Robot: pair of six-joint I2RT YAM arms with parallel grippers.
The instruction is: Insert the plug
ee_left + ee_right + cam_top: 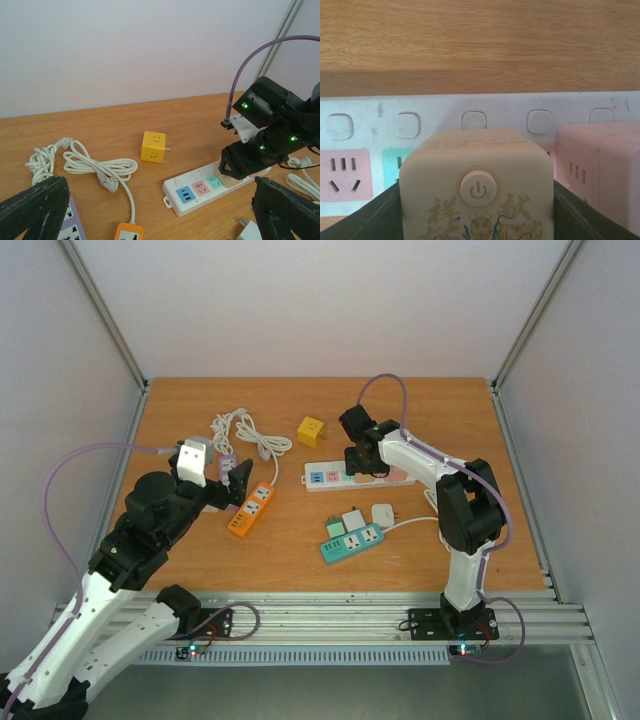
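Observation:
My right gripper [362,462] is shut on a beige cube plug [477,185] that has a power button on its face. It holds the plug on a white power strip [330,478], over the socket just right of the teal one [395,162]. The left wrist view shows the plug [229,180] resting on the strip [200,192]; I cannot tell how deep it sits. A pink cube [600,170] is plugged in beside it. My left gripper [232,482] is open and empty above the orange strip [251,509].
A yellow cube adapter [311,431] lies behind the white strip. A coiled white cord [245,432] and a purple strip [228,465] lie at the left. A teal strip [352,543] with adapters and a white adapter [383,514] lie in front.

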